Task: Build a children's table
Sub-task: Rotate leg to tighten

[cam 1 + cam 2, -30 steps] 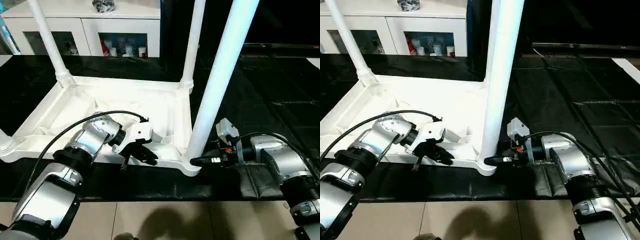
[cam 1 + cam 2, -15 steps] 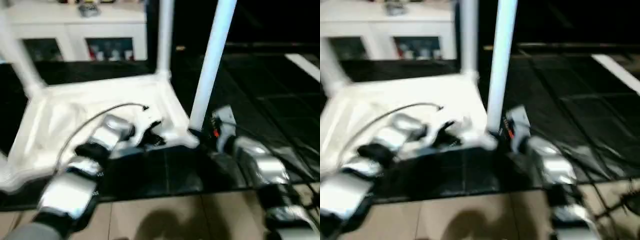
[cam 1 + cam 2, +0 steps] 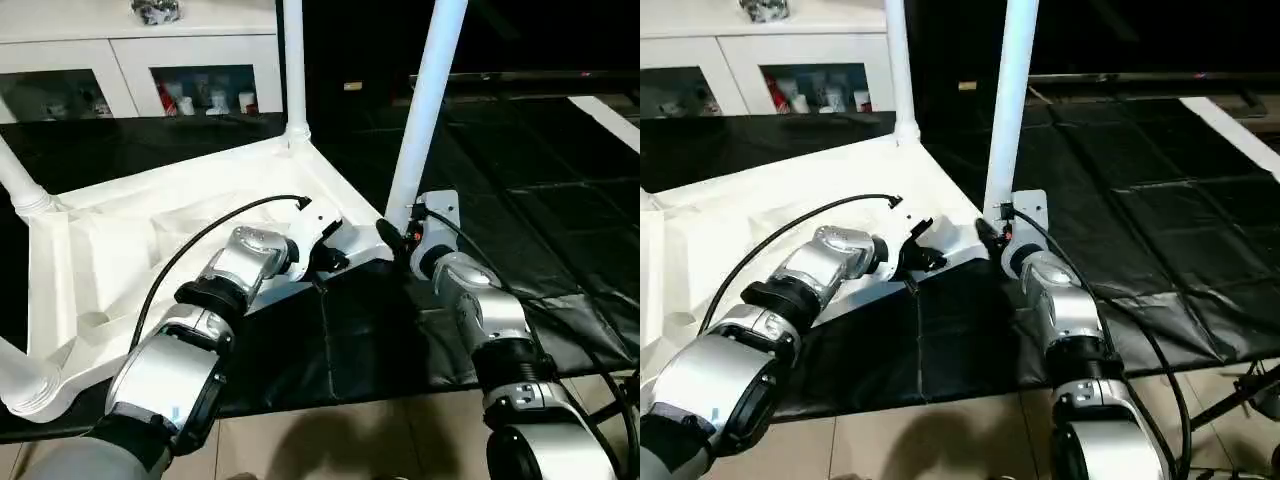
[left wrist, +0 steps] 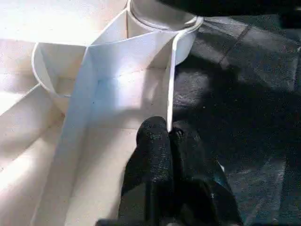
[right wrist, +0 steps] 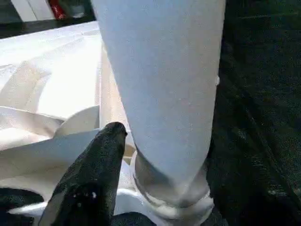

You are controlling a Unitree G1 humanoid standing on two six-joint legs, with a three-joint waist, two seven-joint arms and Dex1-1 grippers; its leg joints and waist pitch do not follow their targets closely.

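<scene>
The tabletop (image 3: 150, 230) is lying upside down on the black mat (image 3: 520, 190), ribbed underside facing up, turned at an angle so one corner points toward the robot's grippers. Legs are standing up in the sockets: a far leg (image 3: 293, 60) in the back corner, a near-right leg (image 3: 425, 100) rising from the corner socket by the grippers, another leg (image 3: 15, 175) at the far left, and the base of one more at the near left corner (image 3: 20, 385). The left gripper (image 3: 330, 258) is pinched tight on the tabletop's thin rim wall right by that near-right socket; in the left wrist view its black fingers (image 4: 157, 155) sit together with the white edge between them. The right gripper (image 3: 392, 240) is right at the foot of the near-right leg, one black finger (image 5: 94, 174) showing just beside the leg where it enters the socket. Can't tell from the pictures whether that one is clamped on the leg or standing apart from it. Behind the mat, at the far left, there's a white cabinet (image 3: 140, 60) with glass doors and small stuff inside.
</scene>
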